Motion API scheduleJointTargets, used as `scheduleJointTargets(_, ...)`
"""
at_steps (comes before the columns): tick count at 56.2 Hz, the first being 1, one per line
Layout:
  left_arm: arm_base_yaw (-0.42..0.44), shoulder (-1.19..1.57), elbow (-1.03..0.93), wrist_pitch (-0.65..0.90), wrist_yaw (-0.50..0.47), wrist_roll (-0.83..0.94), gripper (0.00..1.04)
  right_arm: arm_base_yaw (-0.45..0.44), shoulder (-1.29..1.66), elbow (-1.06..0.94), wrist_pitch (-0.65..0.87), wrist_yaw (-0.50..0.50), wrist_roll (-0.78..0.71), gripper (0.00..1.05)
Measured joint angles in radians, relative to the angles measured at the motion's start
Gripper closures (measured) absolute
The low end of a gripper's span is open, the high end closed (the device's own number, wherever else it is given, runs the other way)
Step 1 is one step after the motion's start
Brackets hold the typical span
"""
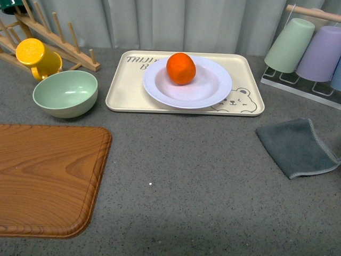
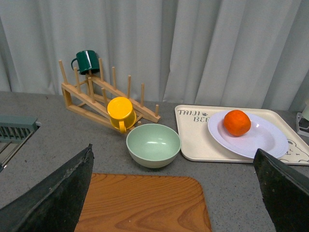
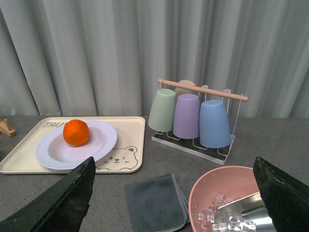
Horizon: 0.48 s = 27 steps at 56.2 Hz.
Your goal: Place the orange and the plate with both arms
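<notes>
The orange (image 1: 181,68) sits in the plate (image 1: 213,88) on the tray (image 1: 120,90), while my left gripper (image 2: 174,193) and right gripper (image 3: 174,193) both hang spread wide, holding nothing.

An orange (image 1: 180,68) sits in a plate (image 1: 213,88) that rests on a tray (image 1: 120,90) at the back of the surface (image 1: 181,170). Left of the tray stands a bowl (image 1: 65,93), with a mug (image 1: 37,57) on a dish rack (image 1: 58,37) behind it. A cutting board (image 1: 48,176) lies front left, a cloth (image 1: 297,147) right, below a cup rack (image 1: 303,50).
</notes>
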<state>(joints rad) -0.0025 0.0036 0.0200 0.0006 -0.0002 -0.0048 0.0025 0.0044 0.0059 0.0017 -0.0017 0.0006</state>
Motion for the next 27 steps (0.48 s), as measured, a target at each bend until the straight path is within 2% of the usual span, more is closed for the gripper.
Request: scheduleJointTargets(27,0.000,0.000,0.000,0.000,0.000,0.000,0.06,0.000,0.000,0.000,0.000,0.000,0.000,0.09)
